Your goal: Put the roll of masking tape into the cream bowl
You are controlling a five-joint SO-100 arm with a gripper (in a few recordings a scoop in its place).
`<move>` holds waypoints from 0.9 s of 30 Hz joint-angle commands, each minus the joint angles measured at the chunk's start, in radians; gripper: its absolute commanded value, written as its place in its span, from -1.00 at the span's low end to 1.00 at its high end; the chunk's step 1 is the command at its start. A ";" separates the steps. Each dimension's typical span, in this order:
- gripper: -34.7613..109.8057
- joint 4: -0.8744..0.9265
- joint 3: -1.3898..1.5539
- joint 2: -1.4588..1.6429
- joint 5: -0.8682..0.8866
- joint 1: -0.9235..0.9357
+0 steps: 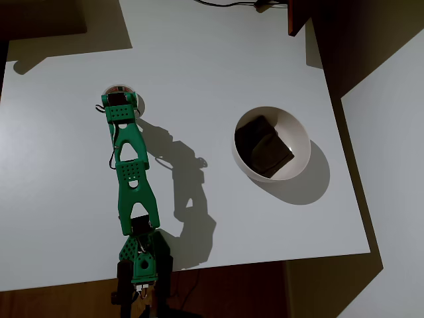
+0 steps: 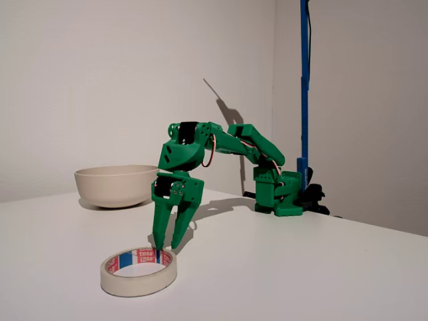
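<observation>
Evidently the green arm (image 2: 227, 148) was reaching down over the roll of masking tape (image 2: 139, 271), which lay flat on the white surface (image 2: 321, 267), well apart from the cream bowl (image 2: 115, 185). In the fixed view the end effector (image 2: 168, 241) pointed straight down, fingers parted in a narrow V, holding nothing, tips at the far rim of the ring. Whether they touched the tape, or straddled its wall, could not be told from that angle. In the overhead view the end effector (image 1: 120, 106) covered most of the roll of masking tape (image 1: 119, 88), leaving a thin arc of rim showing. Risks, as judged: if both tips came down outside or both inside the wall, closing would catch nothing; a tip landing on top of the rim could push the flat ring sideways or tip it up. The opening looked slim, so little margin for error. A thin-walled ring pinched on one side might swing or slip during the carry. A dark brown block (image 1: 263, 146) already sat in the cream bowl (image 1: 301, 136) and took up much of the floor; the tape might land on it and rest tilted. The arm's base (image 1: 140, 268) sat at the surface edge, partly in shadow.
</observation>
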 commanded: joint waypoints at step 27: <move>-0.43 -0.037 -0.066 -0.032 0.008 -0.015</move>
